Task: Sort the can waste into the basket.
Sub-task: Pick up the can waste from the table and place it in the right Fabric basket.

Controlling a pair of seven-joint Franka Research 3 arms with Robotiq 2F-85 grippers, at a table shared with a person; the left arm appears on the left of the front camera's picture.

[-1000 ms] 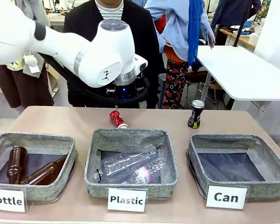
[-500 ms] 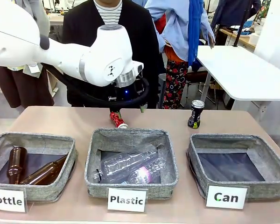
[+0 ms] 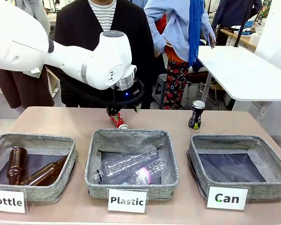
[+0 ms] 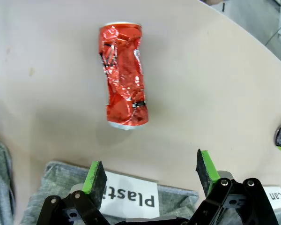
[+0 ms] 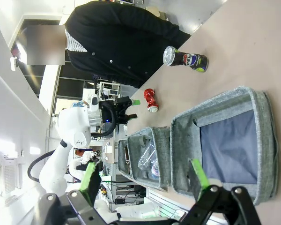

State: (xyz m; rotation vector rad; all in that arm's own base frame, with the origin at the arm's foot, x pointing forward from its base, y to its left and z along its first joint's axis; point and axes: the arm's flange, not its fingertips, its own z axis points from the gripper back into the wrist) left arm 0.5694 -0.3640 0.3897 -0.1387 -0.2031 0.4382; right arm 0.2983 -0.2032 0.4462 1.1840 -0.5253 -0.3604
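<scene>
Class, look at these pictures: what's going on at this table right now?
The left pincer hovers open over the crushed red can, which lies on its side on the table behind the Plastic basket. Nothing is gripped. The black can stands upright behind the Can basket, which holds no cans yet. The right pincer is open too, holding nothing.
</scene>
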